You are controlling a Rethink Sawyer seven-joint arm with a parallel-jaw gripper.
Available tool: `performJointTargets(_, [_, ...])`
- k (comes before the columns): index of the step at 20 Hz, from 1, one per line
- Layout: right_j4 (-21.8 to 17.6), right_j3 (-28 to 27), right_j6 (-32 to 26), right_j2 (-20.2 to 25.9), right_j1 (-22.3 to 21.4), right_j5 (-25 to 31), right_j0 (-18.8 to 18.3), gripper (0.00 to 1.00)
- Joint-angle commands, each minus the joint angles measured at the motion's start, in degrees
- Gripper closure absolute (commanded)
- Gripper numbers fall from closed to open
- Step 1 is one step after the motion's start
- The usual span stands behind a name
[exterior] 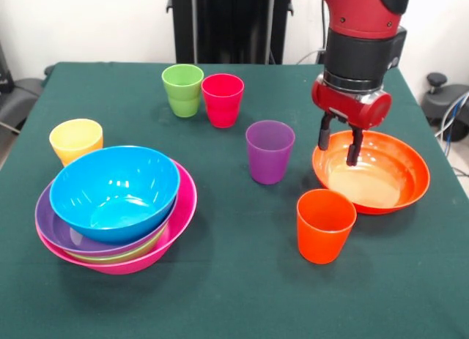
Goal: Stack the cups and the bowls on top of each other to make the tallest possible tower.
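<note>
**Front view: robot gripper poised over an orange bowl, cups and stacked bowls spread on a green table**

A table (pixel 234 295) covered in dark green cloth fills the picture. At the left sits a pile of nested bowls: a large pink bowl (pixel 179 214) at the bottom, a purple bowl (pixel 55 233) inside it, a sliver of green bowl (pixel 117 255) showing between them at the front, and a blue bowl (pixel 113 192) on top, tilted slightly. No cups rest on this pile.

Just behind the pile, at its left, stands a yellow cup (pixel 75 140), upright. Farther back, near the middle, a green cup (pixel 182 90) and a red cup (pixel 222 99) stand side by side, touching or nearly so. A purple cup (pixel 270 151) stands alone in the centre.

At the right lies an orange bowl (pixel 399 174), right way up and apart from the pile. An orange cup (pixel 325 225) stands just in front of it, at its left edge.

The red and black arm comes down from the top right. Its gripper (pixel 341 141) hangs over the left inner part of the orange bowl, its two dark fingers (pixel 355 147) spread apart and pointing down, grasping nothing. The fingertips sit at about rim level; whether they touch the bowl cannot be told.
</note>
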Motion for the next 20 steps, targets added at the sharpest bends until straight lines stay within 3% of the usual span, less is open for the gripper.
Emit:
performJointTargets(1, [-5.3, -0.9, -2.6, 7.2, 3.6, -0.9, -1.9, 0.00])
performJointTargets(8, [-7.8, -1.0, -3.3, 7.2, 3.1, 0.8, -3.6, 0.00])
performJointTargets(16, [-7.8, 4.1, -1.7, 6.2, -6.3, 8.0, -3.1, 0.00])
performJointTargets(20, [-8.3, 3.5, -2.0, 6.6, -4.5, 6.2, -3.5, 0.00])
